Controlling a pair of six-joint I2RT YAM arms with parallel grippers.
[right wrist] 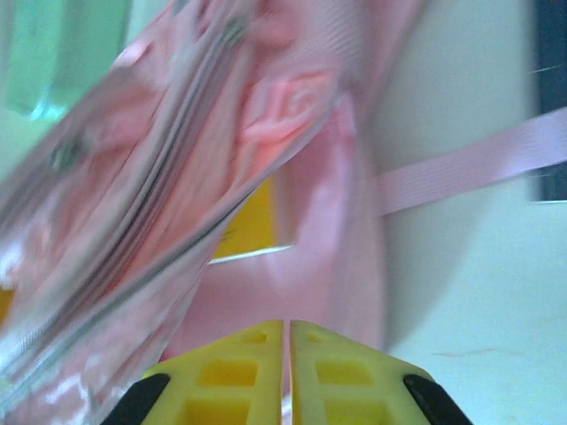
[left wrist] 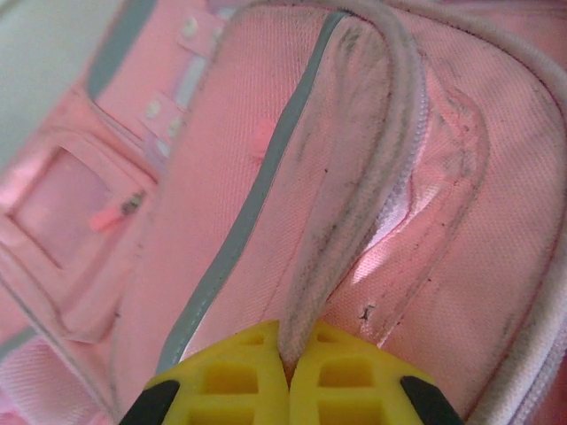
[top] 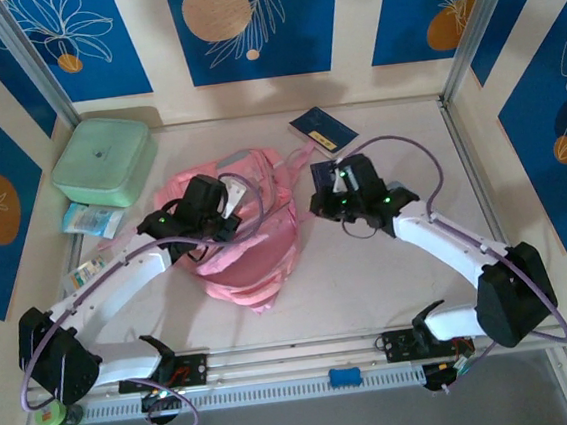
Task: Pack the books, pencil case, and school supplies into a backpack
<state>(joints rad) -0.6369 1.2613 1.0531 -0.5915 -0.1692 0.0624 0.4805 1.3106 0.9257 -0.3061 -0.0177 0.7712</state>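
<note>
The pale worktop (top: 409, 261) carried everything. The pink backpack (top: 258, 265) was the biggest thing on it. It lay crumpled in the middle, between the two arms.

A green box (top: 103, 160) with round corners sat in the far left corner, right next to the backpack.

One navy book (top: 323, 128) lay flat near the back wall, just past the backpack. A second navy book (top: 320, 174) lay closer, and the right tool (top: 337, 192) partly hid it. In the right wrist view a corner of the yellow book (right wrist: 248, 226) showed among the pink folds of the backpack (right wrist: 177, 177), so it was inside or under the cloth. I could not tell which.

The left tool (top: 207, 205) was on top of the backpack, on its left side. In the left wrist view the left tool (left wrist: 288, 376) was pinched tight on a grubby, padded pink edge of the backpack (left wrist: 221, 177). The edge ran up and away from the yellow fingers (left wrist: 221, 385).

The right tool (right wrist: 288, 372) was just beside the right side of the backpack. Its yellow fingers (right wrist: 354, 376) were nearly together, with a very thin slit between them and nothing in it.

A pink strap (right wrist: 478, 164) lay across the bare worktop to the right of the backpack.

A small pale blue packet (top: 93, 219) lay just in front of the green box.
</note>
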